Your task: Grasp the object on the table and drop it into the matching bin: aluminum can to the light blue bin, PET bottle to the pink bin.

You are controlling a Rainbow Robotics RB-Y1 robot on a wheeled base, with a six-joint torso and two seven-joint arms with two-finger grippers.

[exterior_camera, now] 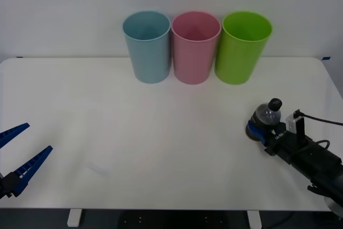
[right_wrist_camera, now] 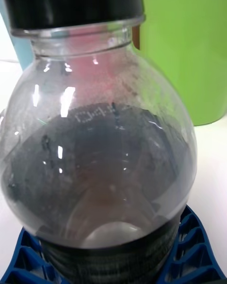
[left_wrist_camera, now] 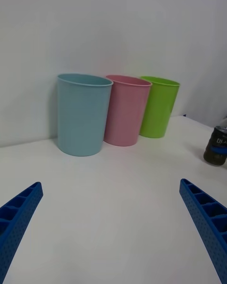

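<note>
- Plain pale wall behind, wide white table (exterior_camera: pixel 161 148) out front, rounded corners showing at the far edge.
- Three tall cups lined up along the back edge, side by side: light blue bin (exterior_camera: pixel 147 46) on the left, pink bin (exterior_camera: pixel 195 47) in the middle, lime green bin (exterior_camera: pixel 241 47) on the right. All upright, mouths open to the camera.
- Over on the right side of the table, well short of the bins: PET bottle (exterior_camera: pixel 266 118), standing roughly upright with its black cap on top, dark liquid inside.
- Right gripper (exterior_camera: pixel 262 131) low at that bottle, arm reaching in from the near right corner, blue fingers wrapped about the bottle's lower body.
- From the right wrist view, right up close: bottle (right_wrist_camera: pixel 99 161) seated between the ribbed blue fingers (right_wrist_camera: pixel 196 253), one either side of the dark label band, clamped on it. Clear rounded shoulder above the liquid line, cap against the green cup behind.
- Whether the bottle's base touches the tabletop or sits just clear of it: cannot tell.
- Left gripper (exterior_camera: pixel 20 151) parked at the near left edge, far from the bottle, fingers spread wide with nothing between them.
- From the left wrist view, same story: both blue fingers (left_wrist_camera: pixel 204 217) apart at the corners, bins ahead, bottle (left_wrist_camera: pixel 217 144) small off to the side.
</note>
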